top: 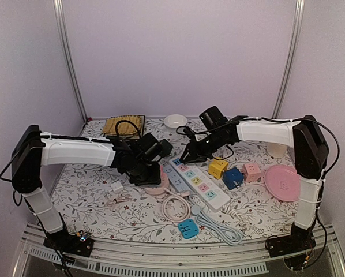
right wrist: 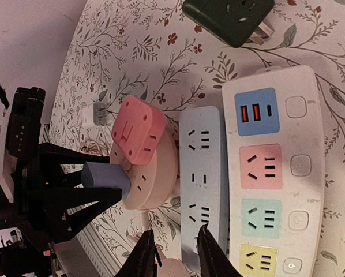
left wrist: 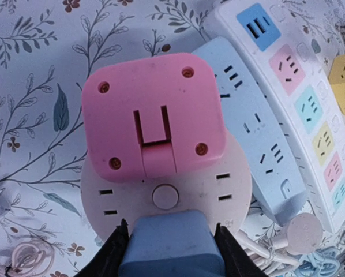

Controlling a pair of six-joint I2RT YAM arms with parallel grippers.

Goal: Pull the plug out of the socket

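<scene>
A round pale pink socket (left wrist: 230, 190) (right wrist: 155, 187) lies flat on the flowered cloth, left of the power strips. A pink square adapter (left wrist: 152, 121) (right wrist: 138, 128) sits plugged into its far half. A blue plug (left wrist: 171, 248) (right wrist: 106, 176) is plugged into the socket's near half. My left gripper (left wrist: 169, 225) (top: 143, 170) is shut on that plug, one black finger on each side. My right gripper (right wrist: 175, 234) (top: 188, 156) hovers over the light blue strip (right wrist: 202, 173), jaws a little apart with nothing between them.
A white strip with coloured outlets (top: 198, 183) (right wrist: 270, 173) lies beside the light blue one. A dark green adapter (right wrist: 230, 17) lies beyond them. Yellow (top: 218, 168), blue (top: 232, 178) and pink (top: 252, 171) cube sockets, a pink plate (top: 283, 183) and coiled cables (top: 175, 205) lie around.
</scene>
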